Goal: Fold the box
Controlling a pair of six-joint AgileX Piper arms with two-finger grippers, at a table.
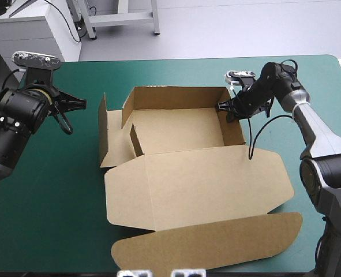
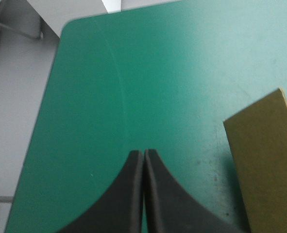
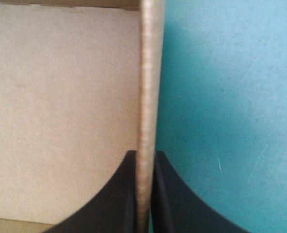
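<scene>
The brown box stands mid-table as an open tray with its walls raised. Its wide lid lies flat toward the near edge, and a side flap stands up on the left. My right gripper is shut on the box's right wall. The wall's edge runs up between the black fingers. My left gripper hovers left of the box, shut and holding nothing. In the left wrist view the left gripper points over bare cover, with the brown flap to one side.
The teal-green cover lies bare to the left and around the box. The table's far left corner shows ahead of the left gripper. A grey cabinet stands beyond the far edge.
</scene>
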